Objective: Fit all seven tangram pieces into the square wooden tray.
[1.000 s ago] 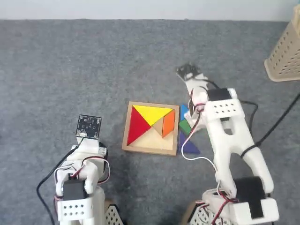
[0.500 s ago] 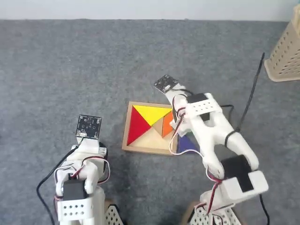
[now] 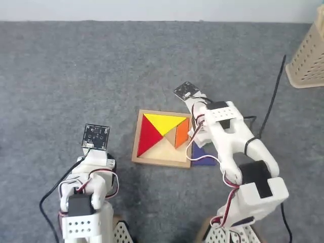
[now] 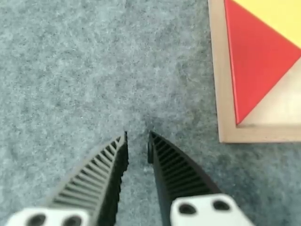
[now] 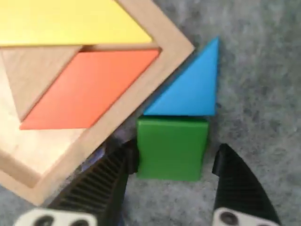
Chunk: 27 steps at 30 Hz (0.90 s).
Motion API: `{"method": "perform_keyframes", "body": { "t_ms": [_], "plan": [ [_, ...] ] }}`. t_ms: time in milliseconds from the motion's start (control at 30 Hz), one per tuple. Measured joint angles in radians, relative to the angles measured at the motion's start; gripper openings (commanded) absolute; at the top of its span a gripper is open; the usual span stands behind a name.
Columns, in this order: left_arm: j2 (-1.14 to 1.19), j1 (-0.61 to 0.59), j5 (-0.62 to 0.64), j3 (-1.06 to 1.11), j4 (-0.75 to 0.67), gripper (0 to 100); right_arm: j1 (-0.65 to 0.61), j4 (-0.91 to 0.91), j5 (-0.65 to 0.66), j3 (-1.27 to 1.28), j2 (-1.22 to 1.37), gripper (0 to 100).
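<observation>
Grey carpet (image 3: 76, 66) covers the whole table. The square wooden tray (image 3: 135, 144) sits mid-table holding a yellow triangle (image 3: 164, 123), a red triangle (image 3: 147, 139) and an orange parallelogram (image 3: 181, 135), with bare wood showing in the rest. A purple piece (image 3: 205, 158) lies just outside its rim. The right gripper (image 5: 175, 155) is spread wide, straddling the green square (image 5: 171, 148), which touches the blue triangle (image 5: 193, 89) on the carpet beside the tray. The left gripper (image 4: 137, 139) is pinched nearly together on nothing, near the tray's corner.
</observation>
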Motion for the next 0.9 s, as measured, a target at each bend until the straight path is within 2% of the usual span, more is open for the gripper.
{"method": "perform_keyframes", "body": {
  "t_ms": [67, 200, 267, 567, 733, 800, 900],
  "plan": [
    [0.0, 0.0, 0.0, 0.0, 0.0, 7, 0.023, 0.0, -0.012, 0.0, 0.0, 21.8],
    [0.0, 0.0, 0.0, 0.0, 0.0, 7, 0.086, -0.005, -0.049, -0.012, 0.018, 7.2],
    [0.0, 0.0, 0.0, 0.0, 0.0, 7, 0.115, -0.006, -0.069, -0.026, 0.026, 3.9],
    [0.0, 0.0, 0.0, 0.0, 0.0, 7, 0.193, -0.005, -0.133, -0.04, 0.032, 3.4],
    [0.0, 0.0, 0.0, 0.0, 0.0, 7, 0.192, 0.071, -0.157, -0.038, -0.072, 3.4],
    [0.0, 0.0, 0.0, 0.0, 0.0, 7, 0.166, 0.106, -0.16, -0.038, -0.147, 3.4],
    [0.0, 0.0, 0.0, 0.0, 0.0, 7, 0.055, 0.144, -0.16, -0.037, -0.258, 3.6]
  ]
}}
